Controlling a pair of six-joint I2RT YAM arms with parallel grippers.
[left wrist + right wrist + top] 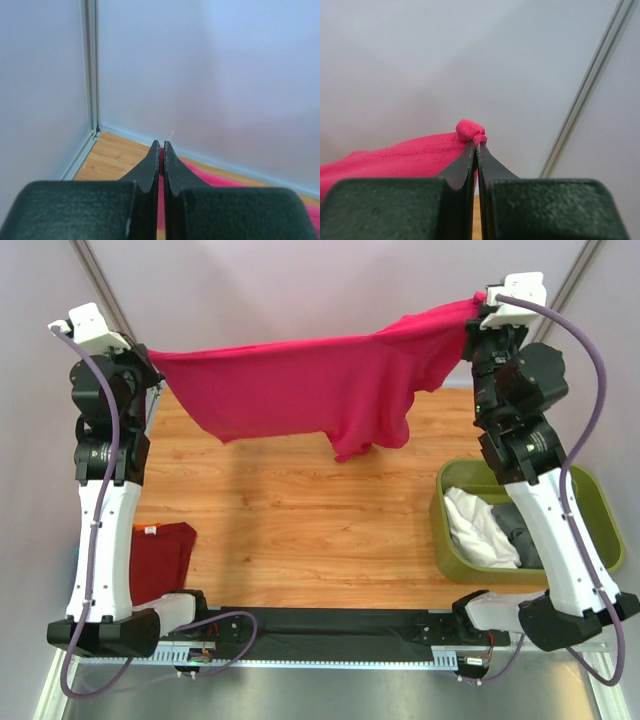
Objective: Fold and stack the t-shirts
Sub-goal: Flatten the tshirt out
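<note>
Up in the air over the far half of the table (pixel 300 530), the magenta-pink t-shirt (pixel 300 380) hung stretched out like a banner. Its long axis ran straight across from left to right, with the right end sitting a bit higher in the top view. A loose lobe of cloth sagged down right of centre, and we couldn't tell if it brushed the wood.

Each end was pinched. The left gripper (pixel 152 362) was clamped tight on the left edge, a sliver of pink showing between its closed fingers. The right gripper (pixel 482 302) was clenched on a bunched corner, with a little knob of cloth poking past the tips. So neither arm was nearer, since the shirt spanned the gap between them.

We reckoned laying it flat would need both arms lowering together, keeping that axis crosswise. The dark red t-shirt (pixel 160 558) lay at the near left, on the left arm's side. The olive bin (pixel 445 540) sat at the right.
</note>
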